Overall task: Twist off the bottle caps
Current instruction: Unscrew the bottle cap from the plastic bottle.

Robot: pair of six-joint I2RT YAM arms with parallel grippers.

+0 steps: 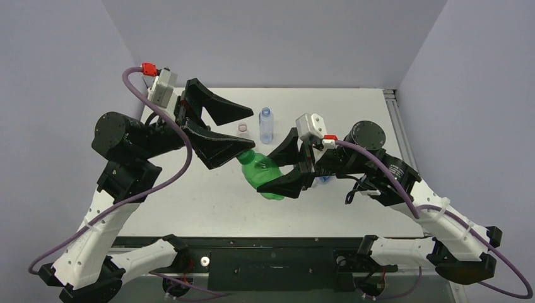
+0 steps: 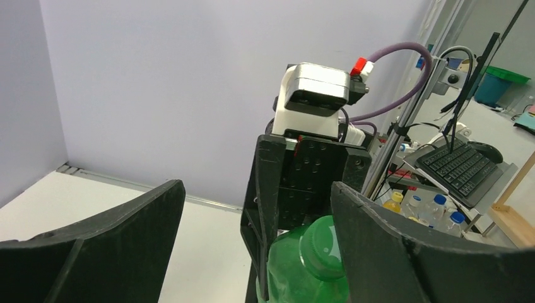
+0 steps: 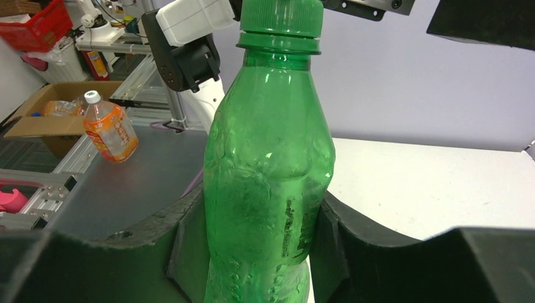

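My right gripper (image 3: 265,240) is shut on the body of the all-green bottle (image 3: 271,158), which it holds tilted above the table's middle (image 1: 262,177). The green cap (image 3: 281,12) is on the neck. My left gripper (image 2: 257,189) stands open and wide by the bottle's top. The cap (image 2: 322,247) lies just past the tip of its right finger (image 2: 404,252), and the left finger (image 2: 107,240) is well apart from it. From above, the left gripper (image 1: 251,132) covers only an edge of the cap.
A clear bottle with a blue cap (image 1: 266,124) stands upright at the back of the table, with a small pinkish-topped bottle (image 1: 243,129) to its left. Something blue and white (image 1: 325,180) peeks out under my right wrist. Walls close in behind and on both sides.
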